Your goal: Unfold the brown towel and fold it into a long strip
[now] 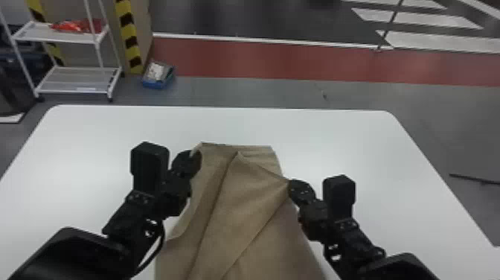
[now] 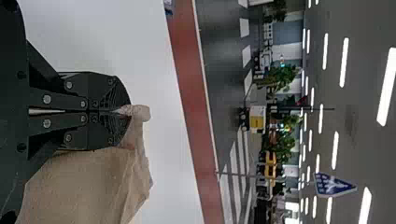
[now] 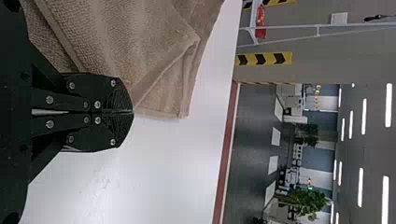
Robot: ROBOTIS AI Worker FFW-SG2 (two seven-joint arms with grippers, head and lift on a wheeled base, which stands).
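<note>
The left gripper [image 1: 191, 156] and the right gripper [image 1: 291, 186] each have their fingers clamped on an edge of the brown towel [image 1: 245, 208], which lies creased on the white table [image 1: 93, 141] between the two arms.

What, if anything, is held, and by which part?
The brown towel: the left end effector pinches near its far left corner; the right end effector, a pointed fold on its right.
</note>
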